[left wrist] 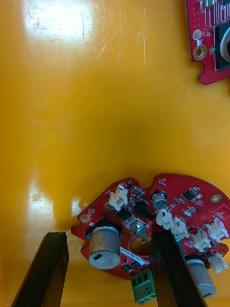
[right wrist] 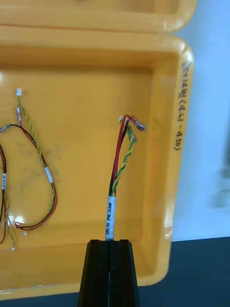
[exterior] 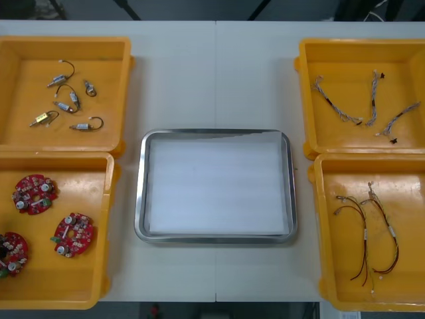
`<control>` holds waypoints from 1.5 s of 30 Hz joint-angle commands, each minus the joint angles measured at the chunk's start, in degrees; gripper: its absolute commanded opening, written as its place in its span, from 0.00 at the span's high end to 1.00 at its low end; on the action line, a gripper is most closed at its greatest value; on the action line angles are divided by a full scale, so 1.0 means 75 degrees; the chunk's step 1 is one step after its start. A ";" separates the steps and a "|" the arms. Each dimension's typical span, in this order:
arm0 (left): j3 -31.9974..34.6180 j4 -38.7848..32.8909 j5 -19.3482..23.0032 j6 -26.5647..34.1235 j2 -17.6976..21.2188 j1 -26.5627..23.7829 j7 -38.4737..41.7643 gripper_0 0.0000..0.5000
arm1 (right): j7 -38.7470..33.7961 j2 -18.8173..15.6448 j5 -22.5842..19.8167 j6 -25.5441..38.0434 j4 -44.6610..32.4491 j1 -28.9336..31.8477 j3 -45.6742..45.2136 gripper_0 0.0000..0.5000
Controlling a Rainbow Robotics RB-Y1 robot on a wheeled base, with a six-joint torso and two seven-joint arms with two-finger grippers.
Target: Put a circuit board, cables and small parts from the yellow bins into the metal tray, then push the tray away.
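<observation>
The left claw point(left wrist: 106, 249) stands spread astride a board point(left wrist: 143, 211) (one finger seemingly in its centre hole); the right claw point(right wrist: 109, 249) pinches a cable point(right wrist: 120, 163) pointing straight ahead.

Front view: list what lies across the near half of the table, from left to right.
near-left yellow bin with red circuit boards → metal tray → near-right yellow bin with red and yellow cables

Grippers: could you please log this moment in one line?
left gripper open astride circuit board; right gripper shut on red-yellow cable
</observation>
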 commanded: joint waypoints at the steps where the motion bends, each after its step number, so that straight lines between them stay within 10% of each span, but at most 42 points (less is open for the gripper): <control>1: -0.0099 0.0070 0.0077 -0.0079 0.0302 -0.0086 -0.1008 0.53 | -0.0669 -0.0602 -0.0055 0.0457 -0.0794 -0.0275 -0.0194 1.00; 2: -0.0099 0.0070 0.0065 -0.0079 0.0313 -0.0086 -0.1008 1.00 | -0.0833 -0.0649 -0.0137 0.0562 -0.0946 -0.0310 -0.0112 1.00; 17: 0.0112 -0.0082 0.0182 0.0202 0.0430 -0.0250 -0.0950 1.00 | -0.0997 -0.0954 -0.1450 0.0639 -0.2118 -0.1376 0.1306 1.00; 33: 0.2175 -0.1277 0.0265 0.2898 0.0430 -0.0450 -0.0586 1.00 | -0.0833 -0.1598 -0.1942 0.0639 -0.2212 -0.2677 0.2876 1.00; 45: 0.2292 -0.3586 -0.0509 0.5206 0.0419 -0.1832 0.2425 1.00 | -0.0575 -0.1610 -0.2047 0.0639 -0.1919 -0.2923 0.2853 1.00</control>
